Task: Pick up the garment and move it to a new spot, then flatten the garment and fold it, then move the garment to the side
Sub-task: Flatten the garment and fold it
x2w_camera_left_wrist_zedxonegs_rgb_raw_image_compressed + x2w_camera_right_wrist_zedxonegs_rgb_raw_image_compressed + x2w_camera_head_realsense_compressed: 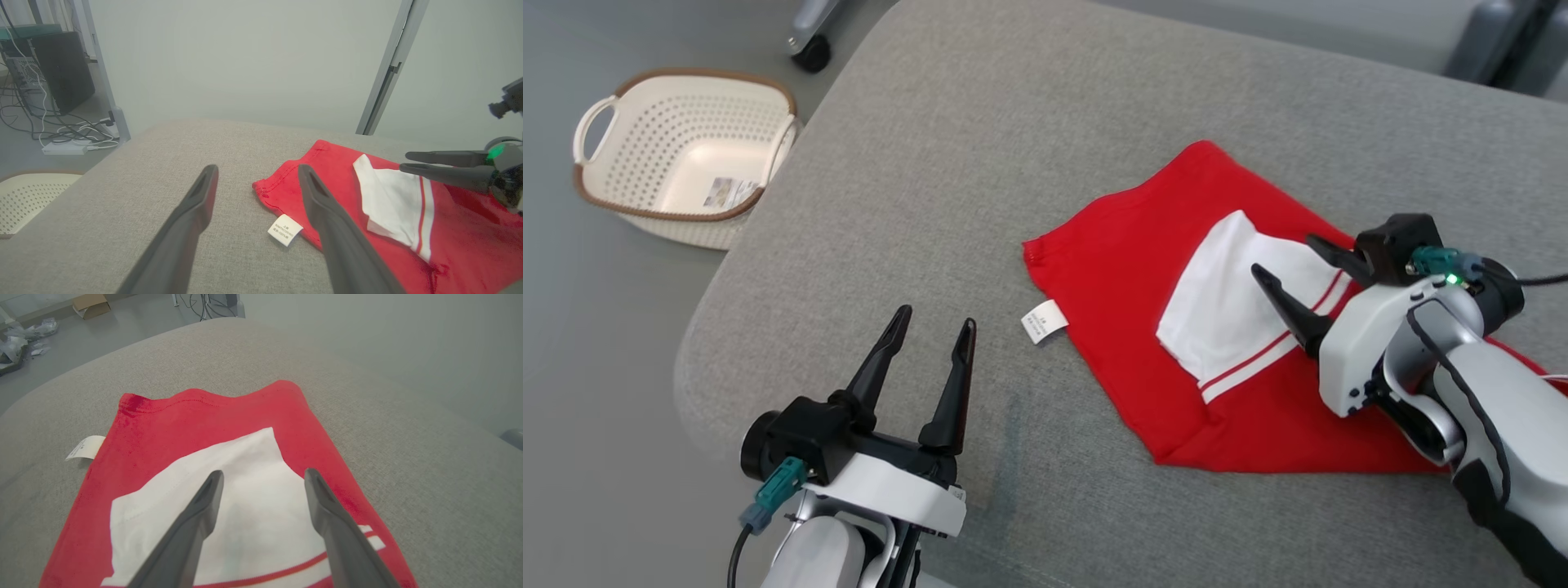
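Left gripper (936,316) spread, empty, over the near edge of the grey cushion (947,163) — folded red T-shirt (1119,269) lies to its right, long axis diagonal. Right gripper (1283,253), also spread, sits over the white sleeve (1225,302) — nearer arm.

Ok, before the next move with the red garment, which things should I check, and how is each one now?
1. The left fingers are open, holding nothing: ok.
2. The right fingers are open, over the white sleeve: ok.
3. The white sleeve is folded onto the red garment: ok.
4. The whole garment lies flat on the grey cushion: cannot tell, the right arm hides one part.
5. There is bare cushion left of the garment for moving it: ok.
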Robot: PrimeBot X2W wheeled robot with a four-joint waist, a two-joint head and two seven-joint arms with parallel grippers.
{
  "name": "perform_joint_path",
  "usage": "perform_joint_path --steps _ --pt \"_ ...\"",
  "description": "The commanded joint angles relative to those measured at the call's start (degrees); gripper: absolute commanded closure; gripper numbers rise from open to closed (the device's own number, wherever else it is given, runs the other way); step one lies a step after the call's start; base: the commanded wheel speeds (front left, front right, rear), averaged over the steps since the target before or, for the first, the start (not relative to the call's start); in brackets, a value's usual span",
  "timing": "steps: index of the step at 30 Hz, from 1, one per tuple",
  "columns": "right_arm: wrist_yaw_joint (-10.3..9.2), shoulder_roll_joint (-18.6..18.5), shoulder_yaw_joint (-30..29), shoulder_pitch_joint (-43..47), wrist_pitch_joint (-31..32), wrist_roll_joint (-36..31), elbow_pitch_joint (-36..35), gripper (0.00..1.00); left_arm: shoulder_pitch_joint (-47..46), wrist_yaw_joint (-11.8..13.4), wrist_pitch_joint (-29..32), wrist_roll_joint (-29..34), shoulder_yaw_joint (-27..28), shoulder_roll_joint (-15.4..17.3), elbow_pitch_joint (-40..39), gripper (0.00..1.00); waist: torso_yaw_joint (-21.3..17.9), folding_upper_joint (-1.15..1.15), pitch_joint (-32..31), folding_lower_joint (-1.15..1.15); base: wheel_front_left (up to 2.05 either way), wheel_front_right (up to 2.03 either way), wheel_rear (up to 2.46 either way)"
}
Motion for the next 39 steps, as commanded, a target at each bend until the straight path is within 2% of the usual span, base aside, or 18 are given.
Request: perform_joint_path --steps 1,8,14,15,16,17,18,23,28,34,39 --pt "0.01 -0.8 1.8 -2.6 -0.4 1.3 2.0 0.00 -1.3 -0.5 -0.2 -0.2 -0.3 0.0 0.2 0.00 2.1 0.00 2.2 0.00 0.00 0.00 0.00" --pt "0.01 -1.4 9.7 -10.0 -1.2 5.5 8.3 0.00 -3.1 -0.1 -0.2 -2.3 -2.3 -0.1 -0.5 0.00 4.1 0.00 4.5 0.00 0.00 0.00 0.00" --pt "0.01 -1.9 14.7 -12.9 -2.7 8.7 10.3 0.00 -3.6 0.7 -0.2 -3.2 -3.3 -0.1 -0.7 0.00 4.5 0.00 4.9 0.00 0.00 0.00 0.00" --pt "0.01 -2.0 15.7 -13.3 -3.2 9.3 10.4 0.06 -3.6 0.8 -0.2 -3.3 -3.3 -0.1 -0.7 0.00 4.5 0.00 4.8 0.00 0.00 0.00 0.00" --pt "0.01 -2.1 16.8 -13.5 -3.5 9.9 10.3 0.55 -3.5 1.0 -0.2 -3.3 -3.3 -0.1 -0.7 0.00 4.4 0.00 4.7 0.00 0.00 0.00 0.00" --pt "0.01 -2.4 18.1 -13.7 -3.9 10.4 10.1 0.60 -3.4 1.2 -0.2 -3.4 -3.2 -0.1 -0.7 0.00 4.4 0.00 4.6 0.00 0.00 0.00 0.00" --pt "0.01 -2.6 19.1 -13.8 -4.3 11.2 10.0 1.00 -3.4 1.3 -0.2 -3.4 -3.1 -0.1 -0.7 0.00 4.3 0.00 4.4 0.00 0.00 0.00 0.00" --pt "0.01 -3.9 23.1 -15.3 -6.4 13.8 9.1 1.00 -3.5 1.8 -0.2 -3.2 -2.8 -0.1 -0.9 0.00 3.4 0.00 4.2 0.00 0.00 0.00 0.00" --pt "0.01 -5.0 24.6 -16.0 -10.5 15.6 7.6 1.00 -2.8 2.1 -0.2 -2.4 -2.1 -0.1 -0.8 0.00 1.4 0.00 3.3 0.00 0.00 0.00 0.00" --pt "0.01 -6.7 22.7 -12.4 -16.7 16.5 3.3 1.00 -2.0 1.7 -0.2 -0.8 -0.2 -0.1 -0.6 0.00 -3.3 0.00 1.6 0.00 0.00 0.00 0.00" --pt "0.01 -7.9 18.6 -5.3 -19.2 16.2 -2.3 1.00 -1.5 1.2 -0.2 1.4 2.2 0.1 -0.4 0.00 -8.6 0.00 0.1 0.00 0.00 0.00 0.00"
